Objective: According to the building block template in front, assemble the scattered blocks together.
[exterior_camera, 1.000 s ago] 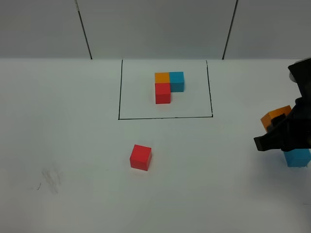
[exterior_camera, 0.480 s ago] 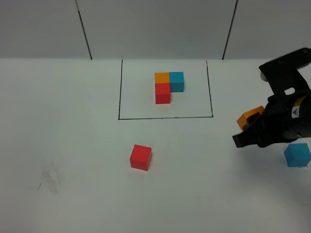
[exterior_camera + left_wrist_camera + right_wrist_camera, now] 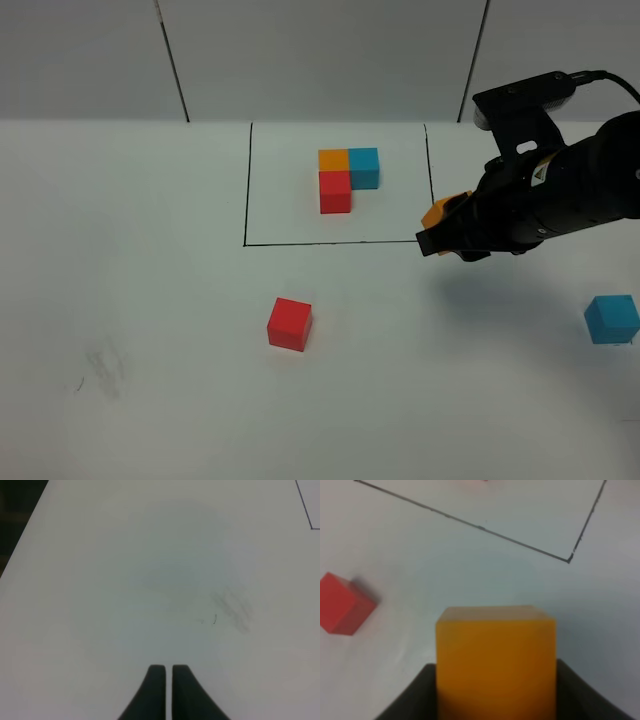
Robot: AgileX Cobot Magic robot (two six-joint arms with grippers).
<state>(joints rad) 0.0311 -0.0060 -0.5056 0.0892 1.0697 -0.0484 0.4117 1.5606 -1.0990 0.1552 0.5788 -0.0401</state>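
Note:
The building block template [image 3: 340, 178], an L of orange, blue and red cubes, sits inside a black drawn rectangle [image 3: 340, 242] at the back. My right gripper [image 3: 442, 236] hovers just off the rectangle's front right corner, shut on the orange cube [image 3: 437, 212], which fills the right wrist view [image 3: 496, 660]. The loose red cube [image 3: 290, 324] lies in front of the rectangle and also shows in the wrist view [image 3: 344, 604]. The loose blue cube [image 3: 612, 318] rests at the far right. My left gripper [image 3: 168, 672] is shut on nothing over bare table.
Faint grey smudges [image 3: 232, 607] mark the white table near the left gripper, seen too at the front left [image 3: 105, 368]. A grey panelled wall [image 3: 320, 60] backs the table. The rectangle's line [image 3: 480, 527] crosses the right wrist view.
The right arm has lifted the orange cube away from the blue cube and carried it left, toward the rectangle's front right corner. The blue cube now stands uncovered.

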